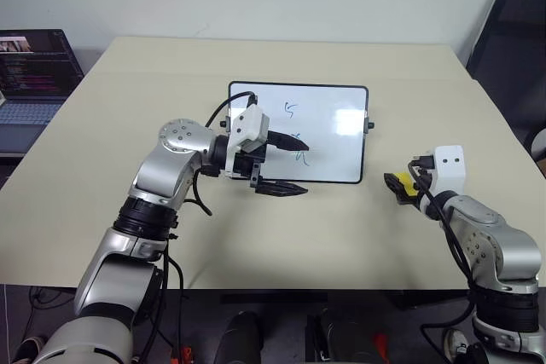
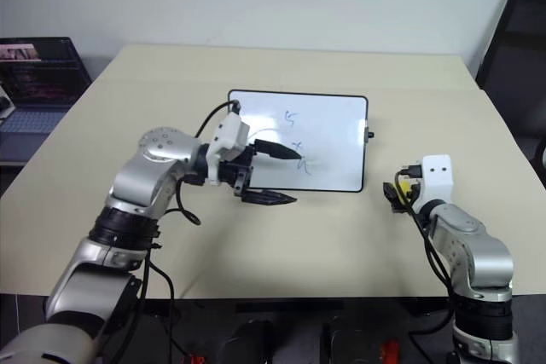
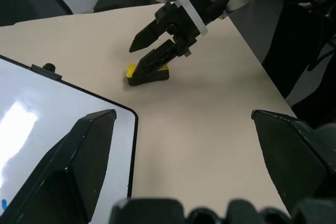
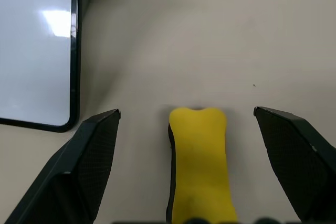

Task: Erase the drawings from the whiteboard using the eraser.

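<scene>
The whiteboard (image 1: 333, 138) lies flat in the middle of the table, with small blue drawings (image 1: 293, 109) near its centre. My left gripper (image 1: 305, 168) points to the right at the board's near edge and is open: one finger is over the lower drawings, the other over the table in front of the frame. It holds nothing. The yellow eraser (image 4: 201, 161) lies on the table to the right of the board. My right gripper (image 4: 187, 111) is open, a finger on either side of the eraser without pinching it. The left wrist view shows the eraser (image 3: 148, 74) under the right gripper's fingers.
A black knob (image 1: 369, 125) sticks out from the board's right side. An open laptop (image 1: 30, 66) stands off the table's left edge. A black chair (image 1: 512, 31) is at the back right. Bare tabletop (image 1: 341, 228) lies in front of the board.
</scene>
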Action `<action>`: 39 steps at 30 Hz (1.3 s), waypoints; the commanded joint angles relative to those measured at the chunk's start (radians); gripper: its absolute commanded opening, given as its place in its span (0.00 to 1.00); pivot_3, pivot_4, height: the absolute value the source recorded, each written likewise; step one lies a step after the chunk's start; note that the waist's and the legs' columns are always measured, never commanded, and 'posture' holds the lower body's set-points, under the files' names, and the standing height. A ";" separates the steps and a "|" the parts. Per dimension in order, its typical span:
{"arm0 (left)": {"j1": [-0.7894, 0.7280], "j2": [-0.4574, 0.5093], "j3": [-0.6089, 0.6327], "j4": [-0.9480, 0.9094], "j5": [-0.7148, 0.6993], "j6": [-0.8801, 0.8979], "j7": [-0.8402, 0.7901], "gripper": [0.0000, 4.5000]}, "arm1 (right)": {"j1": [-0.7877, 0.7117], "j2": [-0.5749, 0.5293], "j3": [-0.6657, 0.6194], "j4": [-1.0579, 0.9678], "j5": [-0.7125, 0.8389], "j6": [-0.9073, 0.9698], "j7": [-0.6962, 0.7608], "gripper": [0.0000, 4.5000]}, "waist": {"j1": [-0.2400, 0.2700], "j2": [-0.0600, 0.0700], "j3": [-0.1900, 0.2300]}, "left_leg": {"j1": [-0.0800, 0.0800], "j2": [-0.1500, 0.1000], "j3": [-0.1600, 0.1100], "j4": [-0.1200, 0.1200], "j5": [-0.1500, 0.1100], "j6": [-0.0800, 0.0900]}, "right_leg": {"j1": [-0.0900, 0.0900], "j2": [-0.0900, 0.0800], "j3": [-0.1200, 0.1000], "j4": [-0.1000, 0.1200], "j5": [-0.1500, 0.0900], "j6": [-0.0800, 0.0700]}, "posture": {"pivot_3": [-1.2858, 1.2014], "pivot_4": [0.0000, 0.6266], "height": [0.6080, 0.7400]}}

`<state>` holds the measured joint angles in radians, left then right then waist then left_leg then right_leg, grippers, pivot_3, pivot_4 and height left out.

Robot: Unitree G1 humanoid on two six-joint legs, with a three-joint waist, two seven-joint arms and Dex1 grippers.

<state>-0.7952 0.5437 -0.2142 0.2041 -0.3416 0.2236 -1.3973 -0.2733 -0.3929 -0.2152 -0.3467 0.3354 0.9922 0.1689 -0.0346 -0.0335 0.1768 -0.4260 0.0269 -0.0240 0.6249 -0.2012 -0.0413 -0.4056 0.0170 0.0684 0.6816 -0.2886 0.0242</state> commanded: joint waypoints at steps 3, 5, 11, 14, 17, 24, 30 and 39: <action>-0.011 -0.003 0.016 0.011 0.007 -0.044 -0.021 1.00 | 0.010 -0.011 -0.006 0.002 -0.007 -0.029 0.019 0.99 | 0.000 0.000 0.000 | 0.000 0.000 0.000 0.000 0.000 0.000 | 0.000 0.000 0.000 0.000 0.000 0.000 | 0.52 0.24 1.00; -0.007 -0.005 0.017 0.014 0.010 -0.050 -0.018 1.00 | 0.014 -0.012 -0.002 0.010 -0.008 -0.028 0.024 0.99 | 0.000 0.000 0.000 | 0.000 0.000 0.000 0.000 0.000 0.000 | 0.000 0.000 0.000 0.000 0.000 0.000 | 0.52 0.24 1.00; 0.001 -0.013 0.013 0.003 0.015 -0.055 -0.003 1.00 | 0.015 -0.015 0.002 0.037 -0.020 -0.037 0.030 0.99 | 0.000 0.000 0.000 | 0.000 0.000 0.000 0.001 0.000 0.000 | 0.000 0.000 0.000 0.001 0.000 0.000 | 0.52 0.24 1.00; 0.001 -0.017 0.014 0.000 0.016 -0.054 0.001 1.00 | 0.015 -0.012 0.000 0.049 -0.025 -0.038 0.030 0.87 | 0.000 0.000 0.000 | 0.000 0.000 0.000 0.001 0.000 0.000 | 0.000 0.000 0.000 0.001 0.000 0.000 | 0.52 0.24 1.00; 0.001 -0.019 0.016 -0.005 0.017 -0.050 0.003 1.00 | 0.017 -0.010 0.002 0.051 -0.029 -0.040 0.031 0.64 | 0.000 0.000 0.000 | 0.000 0.000 0.000 0.002 0.000 0.000 | 0.000 0.000 0.000 0.001 0.001 0.000 | 0.52 0.24 1.00; 0.026 -0.011 0.021 -0.027 0.024 -0.038 0.037 1.00 | 0.020 0.000 -0.003 0.034 -0.031 -0.037 0.027 0.21 | 0.000 0.000 0.000 | 0.000 0.000 0.000 0.002 0.000 0.000 | 0.000 0.000 0.000 0.001 0.001 -0.001 | 0.52 0.24 1.00; 0.136 0.001 0.063 -0.145 0.045 0.050 0.202 1.00 | 0.054 -0.007 -0.005 -0.076 -0.031 -0.047 0.031 0.21 | 0.000 0.000 0.000 | 0.000 0.001 -0.001 0.002 0.000 0.000 | 0.000 0.000 0.000 0.001 0.002 -0.001 | 0.52 0.24 1.00; 0.276 -0.006 0.174 -0.382 0.078 0.349 0.590 1.00 | 0.135 -0.031 0.110 -0.293 -0.091 -0.157 0.045 0.21 | 0.001 0.000 0.000 | 0.000 0.002 -0.002 0.004 0.000 0.000 | 0.001 -0.001 0.000 0.003 0.000 0.003 | 0.52 0.24 1.00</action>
<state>-0.5176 0.5301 -0.0696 -0.1181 -0.2819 0.5285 -0.8736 -0.1276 -0.4227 -0.1309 -0.5771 0.2482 0.8684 0.1998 -0.0341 -0.0333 0.1764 -0.4262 0.0287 -0.0257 0.6291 -0.2012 -0.0413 -0.4047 0.0163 0.0687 0.6845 -0.2886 0.0272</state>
